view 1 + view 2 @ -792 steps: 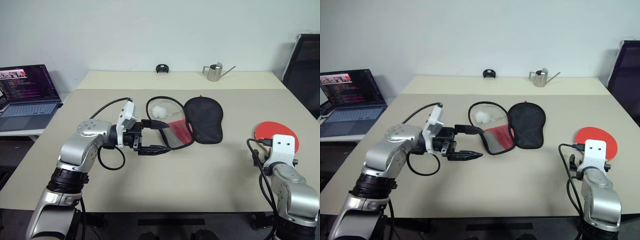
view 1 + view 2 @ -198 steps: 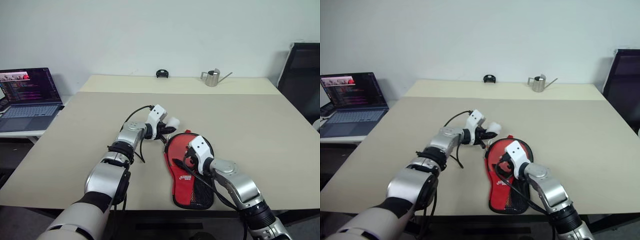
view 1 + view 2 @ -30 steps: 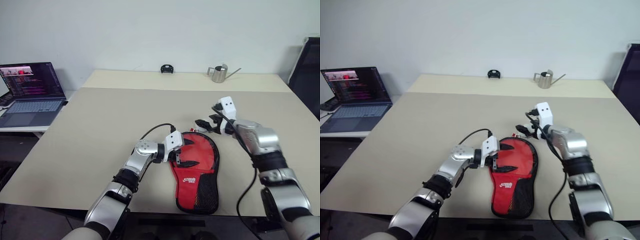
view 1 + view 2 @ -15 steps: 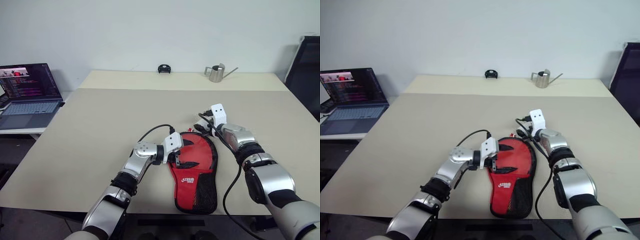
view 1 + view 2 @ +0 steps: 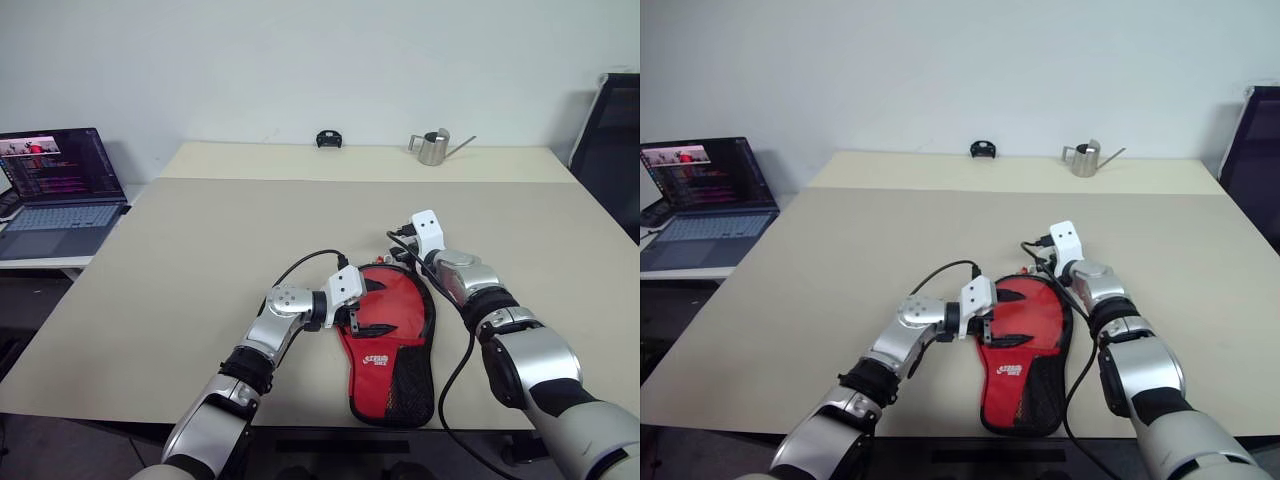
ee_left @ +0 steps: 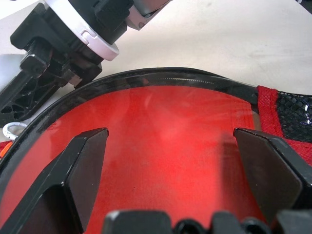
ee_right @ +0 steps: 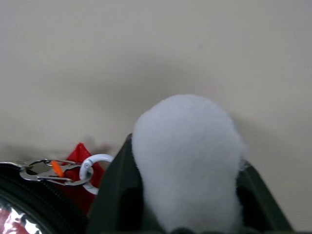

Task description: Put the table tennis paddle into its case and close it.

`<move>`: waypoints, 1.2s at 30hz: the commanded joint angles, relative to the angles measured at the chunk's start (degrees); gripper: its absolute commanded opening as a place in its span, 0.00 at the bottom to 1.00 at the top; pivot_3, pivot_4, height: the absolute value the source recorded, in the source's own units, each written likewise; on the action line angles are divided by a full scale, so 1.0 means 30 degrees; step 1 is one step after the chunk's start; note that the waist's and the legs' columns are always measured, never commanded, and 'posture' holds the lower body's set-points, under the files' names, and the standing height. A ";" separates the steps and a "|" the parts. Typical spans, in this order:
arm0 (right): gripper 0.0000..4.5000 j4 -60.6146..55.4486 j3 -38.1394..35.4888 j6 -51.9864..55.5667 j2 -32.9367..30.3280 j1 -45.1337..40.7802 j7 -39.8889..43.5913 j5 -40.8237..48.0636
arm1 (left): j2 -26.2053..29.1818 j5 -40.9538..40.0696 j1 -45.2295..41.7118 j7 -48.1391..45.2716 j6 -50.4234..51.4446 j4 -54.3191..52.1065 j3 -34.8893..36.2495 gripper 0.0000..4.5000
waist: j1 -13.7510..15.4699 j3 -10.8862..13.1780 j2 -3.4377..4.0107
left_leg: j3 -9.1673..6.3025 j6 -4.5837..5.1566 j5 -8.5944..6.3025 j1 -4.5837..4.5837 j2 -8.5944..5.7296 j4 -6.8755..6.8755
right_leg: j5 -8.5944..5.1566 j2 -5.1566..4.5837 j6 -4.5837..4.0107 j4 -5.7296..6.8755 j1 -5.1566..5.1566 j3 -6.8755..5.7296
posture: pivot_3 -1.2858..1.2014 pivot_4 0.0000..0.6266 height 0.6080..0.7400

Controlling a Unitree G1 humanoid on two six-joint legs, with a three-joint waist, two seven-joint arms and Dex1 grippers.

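Near the table's (image 5: 200, 230) front edge lies the red case (image 5: 392, 335). Left gripper (image 5: 372, 306) rests wide open on it; right gripper (image 7: 180, 195) pinches its white pompom (image 7: 187, 156) (far end).

An office or lab: an open laptop (image 5: 55, 190) on a side desk, beige worktable (image 5: 200, 240), black chair (image 5: 607, 140).

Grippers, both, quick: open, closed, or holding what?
Left gripper: open, fingers spread over the red side of the case, holding nothing.
Right gripper: closed on the white pompom at the case's top edge.
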 commanded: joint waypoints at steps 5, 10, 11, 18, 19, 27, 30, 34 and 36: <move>0.14 -0.0941 0.0068 -0.0392 -0.0712 0.0171 -0.0282 -0.0787 | -0.0378 0.0920 -0.0217 0.0305 -0.0457 0.1506 -0.0778 1.00 | 0.0078 -0.0015 0.0021 | -0.0004 0.0000 0.0000 0.0018 0.0000 0.0014 | 0.0002 0.0000 -0.0001 0.0004 0.0026 -0.0005 | 0.52 0.24 1.00; 0.14 -0.2324 -0.0171 0.0106 -0.1536 0.0720 0.0136 -0.0861 | -0.0931 0.1243 -0.0962 0.0491 -0.0772 0.2912 -0.0997 1.00 | 0.0275 -0.0021 0.0030 | -0.0025 0.0005 -0.0002 0.0015 -0.0022 0.0063 | 0.0005 -0.0015 0.0005 -0.0004 0.0073 -0.0024 | 0.52 0.24 1.00; 0.14 -0.2725 -0.0185 0.0277 -0.1679 0.0927 0.0242 -0.0826 | -0.1049 0.1332 -0.1180 0.0569 -0.0901 0.3282 -0.1019 1.00 | 0.0289 -0.0021 0.0030 | -0.0032 0.0006 -0.0003 0.0016 -0.0024 0.0074 | 0.0006 -0.0017 0.0006 -0.0006 0.0085 -0.0030 | 0.52 0.24 1.00; 0.13 -0.6294 -0.0464 0.2089 -0.2345 0.2907 0.0483 -0.0478 | -0.1431 0.2391 -0.2672 0.0604 -0.1512 0.5994 -0.1677 1.00 | 0.0460 -0.0022 0.0032 | -0.0047 0.0012 -0.0007 0.0015 -0.0030 0.0117 | 0.0011 -0.0016 0.0016 0.0006 0.0100 -0.0043 | 0.52 0.24 1.00; 0.13 -0.6996 -0.0510 0.2451 -0.2443 0.3290 0.0509 -0.0415 | -0.1408 0.2599 -0.2849 0.0475 -0.1597 0.6370 -0.1874 1.00 | 0.0493 -0.0022 0.0032 | -0.0054 0.0013 -0.0007 0.0013 -0.0030 0.0126 | 0.0012 -0.0016 0.0017 0.0006 0.0104 -0.0050 | 0.52 0.24 1.00; 0.12 -1.2770 -0.0872 0.5752 -0.4201 0.6257 0.0782 -0.0035 | -0.1195 0.3496 -0.3077 -0.0343 -0.2206 0.7808 -0.2750 1.00 | 0.0564 -0.0037 0.0037 | -0.0095 0.0111 -0.0063 0.0064 -0.0039 0.0196 | 0.0025 -0.0009 0.0041 0.0000 0.0203 -0.0076 | 0.52 0.24 1.00; 0.12 -1.4714 -0.1148 0.6963 -0.5236 0.7436 0.1046 0.0209 | -0.1231 0.3469 -0.2999 -0.0616 -0.2185 0.7943 -0.2796 1.00 | 0.0576 -0.0054 0.0053 | -0.0101 0.0115 -0.0066 0.0063 -0.0039 0.0193 | 0.0025 -0.0003 0.0041 -0.0003 0.0205 -0.0080 | 0.52 0.24 1.00; 0.12 -1.8130 -0.1592 0.8950 -0.6982 0.9622 0.1815 0.0667 | -0.1267 0.3503 -0.2876 -0.0767 -0.2145 0.7973 -0.2877 1.00 | 0.0605 -0.0064 0.0052 | -0.0106 0.0142 -0.0081 0.0050 -0.0041 0.0193 | 0.0024 -0.0002 0.0041 -0.0027 0.0207 -0.0088 | 0.52 0.24 1.00; 0.12 -2.0227 -0.1846 1.0151 -0.7942 1.0976 0.2435 0.1087 | -0.1298 0.3522 -0.2808 -0.0841 -0.2103 0.7969 -0.2928 1.00 | 0.0606 -0.0073 0.0051 | -0.0109 0.0162 -0.0093 0.0045 -0.0042 0.0191 | 0.0022 -0.0003 0.0043 -0.0041 0.0209 -0.0091 | 0.52 0.24 1.00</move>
